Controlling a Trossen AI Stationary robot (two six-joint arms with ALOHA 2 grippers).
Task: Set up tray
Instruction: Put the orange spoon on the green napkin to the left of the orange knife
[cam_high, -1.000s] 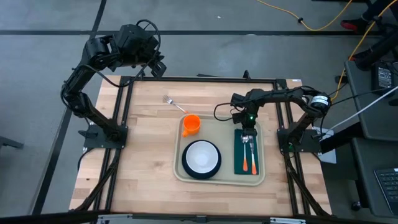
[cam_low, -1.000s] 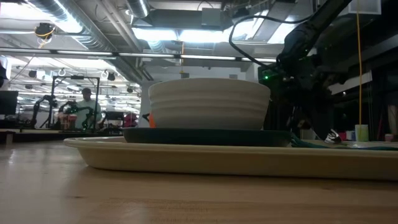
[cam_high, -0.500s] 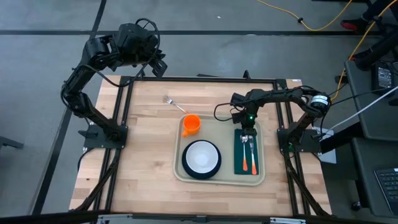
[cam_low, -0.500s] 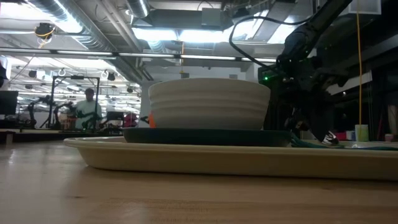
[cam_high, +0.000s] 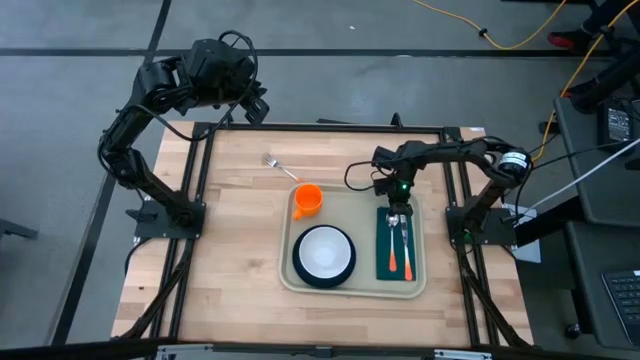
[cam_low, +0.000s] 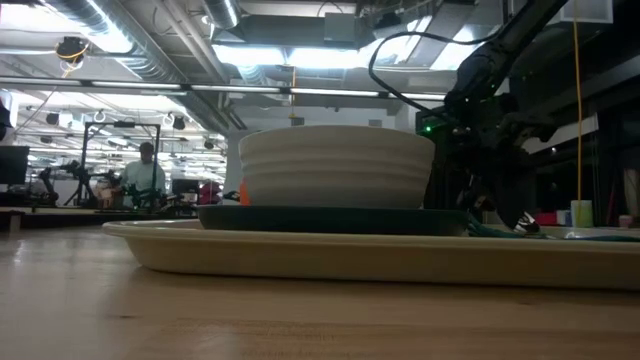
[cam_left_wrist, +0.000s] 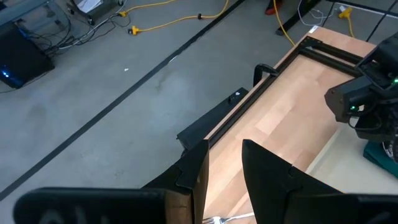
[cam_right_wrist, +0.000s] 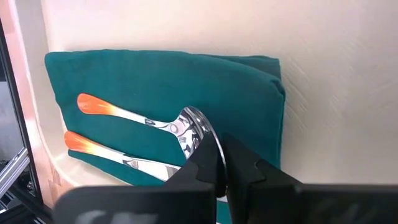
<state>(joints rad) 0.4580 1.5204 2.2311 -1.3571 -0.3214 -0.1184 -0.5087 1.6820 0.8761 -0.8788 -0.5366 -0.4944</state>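
The cream tray lies on the table's right half. It carries a teal plate with a white bowl on it, an orange cup and a dark green napkin. Two orange-handled utensils lie on the napkin, one of them a spoon. My right gripper is shut and points down at the napkin's far end, holding the spoon's bowl. My left gripper hangs open and empty, high beyond the table's far left corner. My right gripper comes down slanting from the far side, its shut fingertips gripping the edge of the spoon's bowl. The spoon lies flat along the napkin.
A metal fork lies on the bare wood beyond the tray's far left corner. A black frame runs around the table's edges. Open wood stretches over the table's left half. In the low view a person stands far off in the room.
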